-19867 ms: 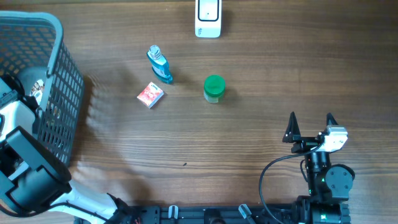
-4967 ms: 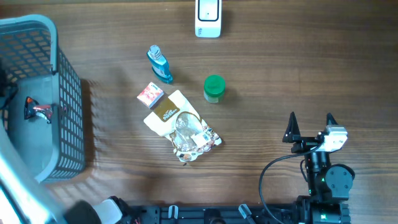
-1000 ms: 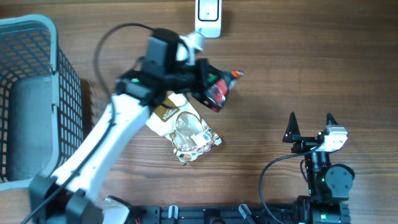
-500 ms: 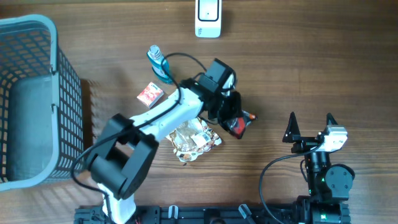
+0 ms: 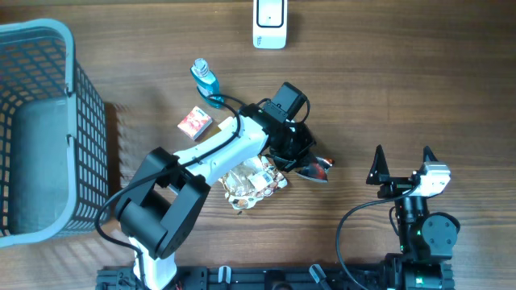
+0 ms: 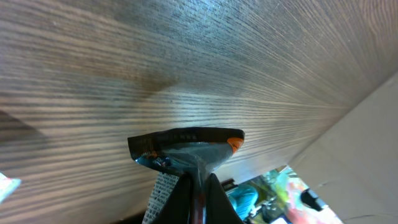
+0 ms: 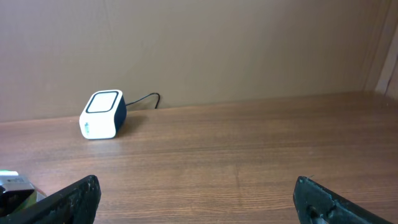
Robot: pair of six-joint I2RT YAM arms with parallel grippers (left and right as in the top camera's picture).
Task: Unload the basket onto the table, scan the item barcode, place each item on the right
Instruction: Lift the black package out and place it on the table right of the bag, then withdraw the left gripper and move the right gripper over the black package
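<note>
The dark foil packet (image 6: 186, 144), orange at one corner, is pinched at its lower edge by the closed left gripper (image 5: 302, 158) and sticks out beyond the fingertips, low over the wooden table (image 5: 403, 72). Just behind the gripper, under the arm, lies a clear snack bag (image 5: 246, 179); farther back are a red box (image 5: 195, 122) and a blue bottle (image 5: 207, 82). The white barcode scanner (image 5: 269, 22) sits well apart. The right gripper (image 5: 402, 153) stands spread wide, holding nothing.
</note>
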